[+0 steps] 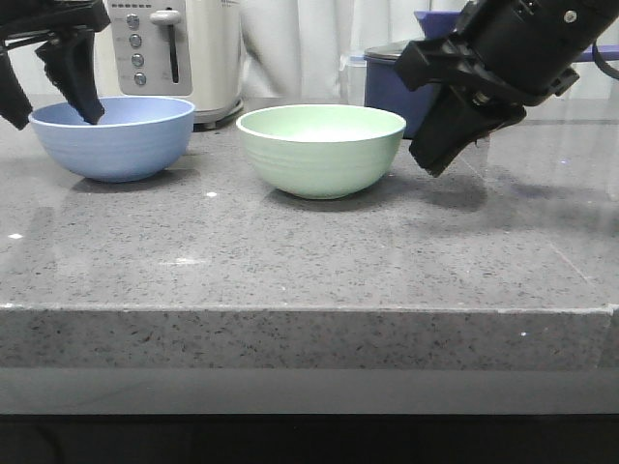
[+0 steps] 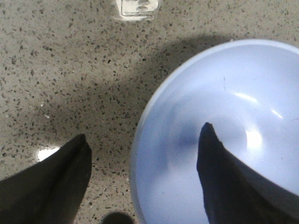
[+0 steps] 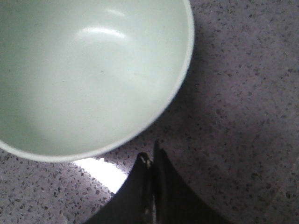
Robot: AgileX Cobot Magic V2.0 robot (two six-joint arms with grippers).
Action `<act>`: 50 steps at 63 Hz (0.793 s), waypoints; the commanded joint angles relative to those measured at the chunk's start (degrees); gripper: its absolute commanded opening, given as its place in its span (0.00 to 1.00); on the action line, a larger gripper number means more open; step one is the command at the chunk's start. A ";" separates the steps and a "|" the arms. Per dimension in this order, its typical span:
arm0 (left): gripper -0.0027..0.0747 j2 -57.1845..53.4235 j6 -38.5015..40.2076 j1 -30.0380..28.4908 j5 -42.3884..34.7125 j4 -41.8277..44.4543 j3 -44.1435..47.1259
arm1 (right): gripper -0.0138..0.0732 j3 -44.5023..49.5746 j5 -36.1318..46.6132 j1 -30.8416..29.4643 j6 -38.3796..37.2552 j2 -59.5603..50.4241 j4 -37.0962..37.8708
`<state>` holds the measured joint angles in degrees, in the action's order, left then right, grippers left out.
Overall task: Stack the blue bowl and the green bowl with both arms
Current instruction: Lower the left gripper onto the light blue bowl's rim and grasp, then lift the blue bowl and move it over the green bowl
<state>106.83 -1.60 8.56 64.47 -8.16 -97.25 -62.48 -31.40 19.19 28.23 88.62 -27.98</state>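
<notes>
The gray speckled tabletop (image 1: 309,280) has a bare front part with nothing on it. A bit farther back, two bowls sit side by side, with a gap between them. The green bowl (image 1: 321,149) is near the middle, upright, and nothing is inside it. The blue bowl (image 1: 113,136) is to its left, upright too.

The left end effector (image 1: 48,82) is at the blue bowl. Its two fingers are spread apart. One finger (image 2: 224,182) dips inside the bowl and the other finger (image 2: 51,186) is outside, so the bowl's rim (image 2: 140,140) sits between them. The fingers are not squeezing the rim.

The right end effector (image 1: 437,155) hangs just to the right of the green bowl, tilted down toward the tabletop. In the right wrist view its two fingers (image 3: 152,186) are pressed together with nothing between them. They are just beside the green bowl's rim (image 3: 177,88) but not touching it.

At the back, behind the blue bowl, stands a white toaster (image 1: 179,53) with buttons. Behind the right end effector is a dark blue pot (image 1: 392,82), partly hidden.
</notes>
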 commanded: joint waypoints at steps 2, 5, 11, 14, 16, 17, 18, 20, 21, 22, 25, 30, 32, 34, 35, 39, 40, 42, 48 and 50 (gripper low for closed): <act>0.65 -2.61 -0.14 -0.09 -1.33 -1.06 -1.91 | 0.08 -1.82 2.11 -0.25 0.75 -1.99 -1.27; 0.65 -2.61 -0.14 -0.09 -1.33 -1.06 -1.91 | 0.08 -1.82 2.11 -0.25 0.75 -1.99 -1.27; 0.60 -2.61 -0.14 -0.09 -1.21 -1.06 -1.91 | 0.08 -1.82 2.11 -0.25 0.75 -1.99 -1.27; 0.57 -2.61 -0.14 -0.09 -1.21 -1.06 -1.91 | 0.08 -1.82 2.11 -0.25 0.75 -1.99 -1.27; 0.55 -2.61 -0.14 -0.09 -1.07 -1.06 -1.91 | 0.08 -1.82 2.11 -0.25 0.75 -1.99 -1.27; 0.54 -2.61 -0.14 -0.09 -1.07 -1.06 -1.91 | 0.08 -1.82 2.11 -0.25 0.75 -1.99 -1.27; 0.53 -2.61 -0.14 -0.09 -1.07 -1.06 -1.91 | 0.08 -1.82 2.11 -0.25 0.75 -1.99 -1.27; 0.51 -2.61 -0.14 -0.09 -1.07 -1.06 -1.91 | 0.08 -1.82 2.11 -0.25 0.75 -1.99 -1.27; 0.50 -2.51 -0.14 -0.09 -0.95 -1.06 -1.91 | 0.08 -1.82 2.11 -0.25 0.75 -1.99 -1.27; 0.49 -2.38 -0.14 -0.09 -0.95 -1.06 -1.91 | 0.08 -1.82 2.11 -0.25 0.75 -1.99 -1.27; 0.46 -2.16 -0.14 -0.09 -0.68 -1.06 -1.91 | 0.08 -1.82 2.11 -0.25 0.75 -1.99 -1.27; 0.40 -1.95 -0.14 -0.09 0.00 -1.06 -1.91 | 0.08 -1.82 2.11 -0.25 0.75 -1.99 -1.27; 0.38 -1.95 -0.24 -0.09 0.04 -1.06 -1.91 | 0.08 -1.82 2.11 -0.25 0.75 -1.99 -1.27; 0.35 -1.95 -0.23 -0.09 0.04 -1.06 -1.91 | 0.08 -1.82 2.11 -0.25 0.75 -1.99 -1.27; 0.33 -1.95 -0.23 -0.09 -0.09 -1.06 -1.91 | 0.08 -1.82 2.11 -0.25 0.75 -1.99 -1.27; 0.26 -1.95 -0.23 -0.09 -0.62 -1.06 -1.91 | 0.08 -1.82 2.11 -0.25 0.75 -1.99 -1.27; 0.25 -1.95 -0.23 -0.09 -0.64 -1.06 -1.91 | 0.08 -1.82 2.11 -0.25 0.75 -1.99 -1.27; 0.20 -1.95 -0.23 -0.09 -0.80 -1.06 -1.91 | 0.08 -1.82 2.11 -0.25 0.75 -1.99 -1.27; 0.10 -1.95 -0.23 -0.09 -1.05 -1.06 -1.91 | 0.08 -1.82 2.11 -0.25 0.75 -1.99 -1.27; 0.07 -1.95 -0.23 -0.09 -1.13 -1.06 -1.91 | 0.08 -1.82 2.11 -0.25 0.75 -1.99 -1.27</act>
<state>107.57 -1.69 8.56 65.32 -8.25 -97.25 -62.48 -31.40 19.19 28.23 88.62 -27.98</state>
